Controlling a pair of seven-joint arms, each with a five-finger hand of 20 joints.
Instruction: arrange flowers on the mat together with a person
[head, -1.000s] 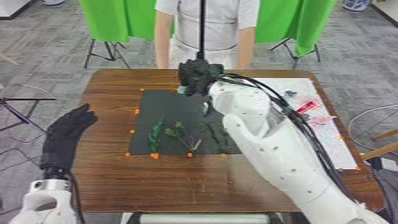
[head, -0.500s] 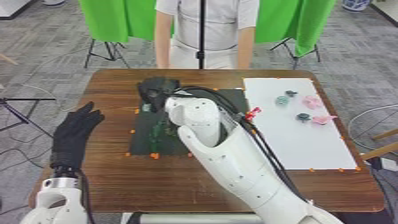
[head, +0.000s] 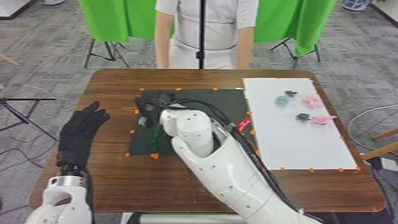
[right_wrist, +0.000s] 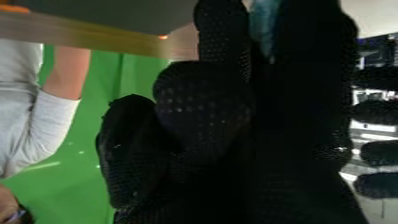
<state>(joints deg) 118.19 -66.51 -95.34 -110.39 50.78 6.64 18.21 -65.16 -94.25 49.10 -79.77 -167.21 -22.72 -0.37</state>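
R hand (head: 158, 105) is over the far L part of the dark mat (head: 218, 97), fingers curled, w/ a blue-green thing (right_wrist: 264, 22) pinched in them; it's mostly hidden by the glove, so can't tell its full shape. R arm (head: 213, 157) runs back from the hand across the mat & the near part of the table (head: 142, 187). A green leafy stem (head: 155, 140) lies on the mat, just robot-side of R hand. Well off to R of that hand, past the arm, is the white sheet (head: 298, 145) w/ the loose flowers on it: a pale teal flower (head: 282, 100), a small dark flower (head: 290, 93) just beyond it, a pink flower (head: 313, 102) beside those; nearer the robot, a dark green flower (head: 303, 117) next to another pink flower (head: 322, 120). L hand (head: 80, 131) is open, fingers straight, L of R hand & nearer the robot, by the table's L edge.
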